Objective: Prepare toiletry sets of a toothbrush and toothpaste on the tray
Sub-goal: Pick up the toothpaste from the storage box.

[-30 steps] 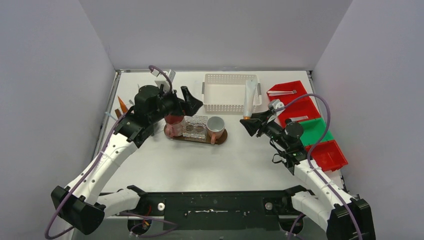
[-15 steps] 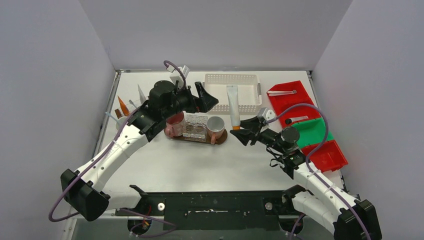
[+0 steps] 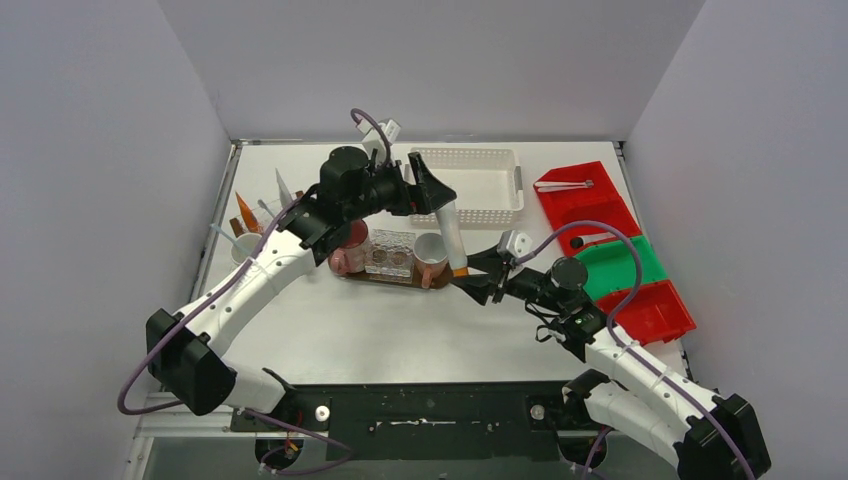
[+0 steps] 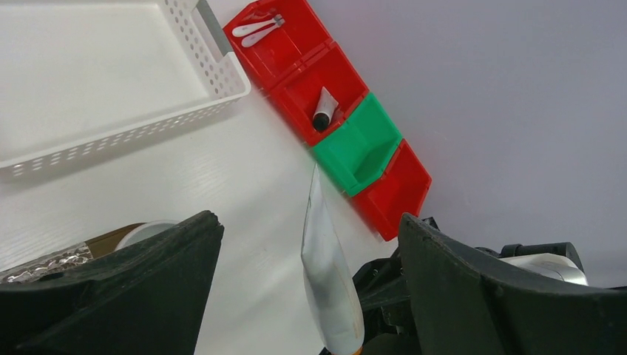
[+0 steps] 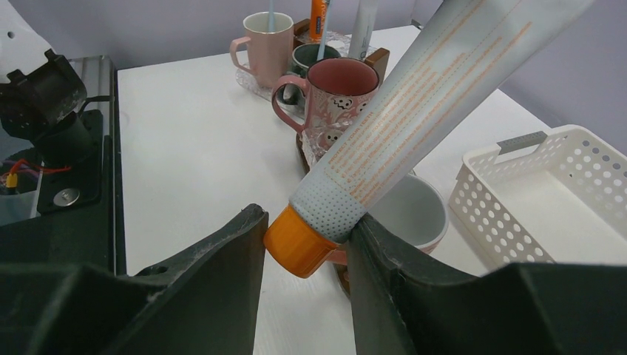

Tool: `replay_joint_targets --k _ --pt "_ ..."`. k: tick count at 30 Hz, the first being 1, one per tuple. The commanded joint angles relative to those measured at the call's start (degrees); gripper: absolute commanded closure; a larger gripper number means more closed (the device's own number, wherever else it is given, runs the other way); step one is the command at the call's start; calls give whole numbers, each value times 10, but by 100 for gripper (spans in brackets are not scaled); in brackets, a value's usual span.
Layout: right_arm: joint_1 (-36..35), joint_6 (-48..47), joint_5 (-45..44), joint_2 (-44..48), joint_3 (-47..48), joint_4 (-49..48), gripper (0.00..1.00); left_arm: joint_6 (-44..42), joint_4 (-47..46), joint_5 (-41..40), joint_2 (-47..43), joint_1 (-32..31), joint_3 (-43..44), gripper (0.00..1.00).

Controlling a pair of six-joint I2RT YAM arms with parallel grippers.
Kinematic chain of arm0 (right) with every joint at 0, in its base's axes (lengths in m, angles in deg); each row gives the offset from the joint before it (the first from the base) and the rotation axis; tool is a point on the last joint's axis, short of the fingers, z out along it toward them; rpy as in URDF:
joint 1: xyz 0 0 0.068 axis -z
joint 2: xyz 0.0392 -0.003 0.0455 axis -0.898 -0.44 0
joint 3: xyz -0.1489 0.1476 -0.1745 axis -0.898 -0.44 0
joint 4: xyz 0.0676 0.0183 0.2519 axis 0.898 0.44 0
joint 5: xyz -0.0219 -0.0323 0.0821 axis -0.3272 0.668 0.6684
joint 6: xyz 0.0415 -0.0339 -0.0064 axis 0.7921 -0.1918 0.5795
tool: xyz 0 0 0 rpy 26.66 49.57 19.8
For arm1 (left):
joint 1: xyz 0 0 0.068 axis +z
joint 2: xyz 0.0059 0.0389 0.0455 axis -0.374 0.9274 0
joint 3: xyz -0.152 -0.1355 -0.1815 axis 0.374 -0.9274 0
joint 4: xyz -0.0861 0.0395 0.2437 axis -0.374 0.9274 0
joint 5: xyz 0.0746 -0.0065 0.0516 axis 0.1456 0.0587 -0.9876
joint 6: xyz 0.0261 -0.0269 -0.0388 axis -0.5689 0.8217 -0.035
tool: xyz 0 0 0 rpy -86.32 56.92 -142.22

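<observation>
Top external view: at the far left, off the tray (image 3: 445,273), a pinkish mug (image 5: 268,44) and a dark green mug (image 5: 314,59) appear stocked. The left gripper (image 3: 420,190) is held wide open above the tray. On it the maroon mug (image 3: 350,243) and the white mug (image 3: 432,248) seem unfilled. A toothpaste tube (image 3: 450,232) is clamped near its cap by the right gripper (image 5: 307,233) and tilted over the white mug. A white table (image 3: 400,330), a basket (image 3: 480,185), coloured bins (image 3: 580,205) and grey walls (image 3: 420,60) are seen.

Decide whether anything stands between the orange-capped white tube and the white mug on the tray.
Nothing visible does. The orange-capped white tube, in the right gripper, hangs beside the white ceramic mug; the open left gripper flanks its top.
</observation>
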Motion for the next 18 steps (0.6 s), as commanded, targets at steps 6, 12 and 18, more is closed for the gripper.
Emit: replay_joint_targets --k 6,12,18 --pt "-17 -48 -7 25 17 -24 100 7 -14 51 16 -2 31 29" --pt "-23 -57 -12 29 18 -15 100 10 -19 62 27 -5 32 40" --pt "-25 -65 -24 35 18 -9 100 6 -19 77 34 -8 34 70"
